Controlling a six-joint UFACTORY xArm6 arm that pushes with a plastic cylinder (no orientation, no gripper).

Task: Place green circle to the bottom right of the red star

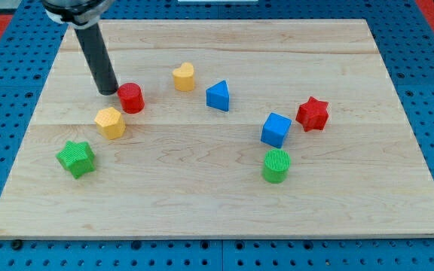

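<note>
The green circle (276, 165) stands on the wooden board (217, 203) at the lower right of middle. The red star (312, 114) lies above it and to its right. A blue cube (276, 129) sits between them, just left of the star and right above the circle. My tip (108, 91) is far off at the view's upper left, just left of a red cylinder (131, 98), close to it or touching it.
A yellow hexagon (110, 123) lies below my tip. A green star (76, 158) sits at the lower left. A yellow heart (184, 77) and a blue triangle (218, 95) lie near the top middle. Blue pegboard surrounds the board.
</note>
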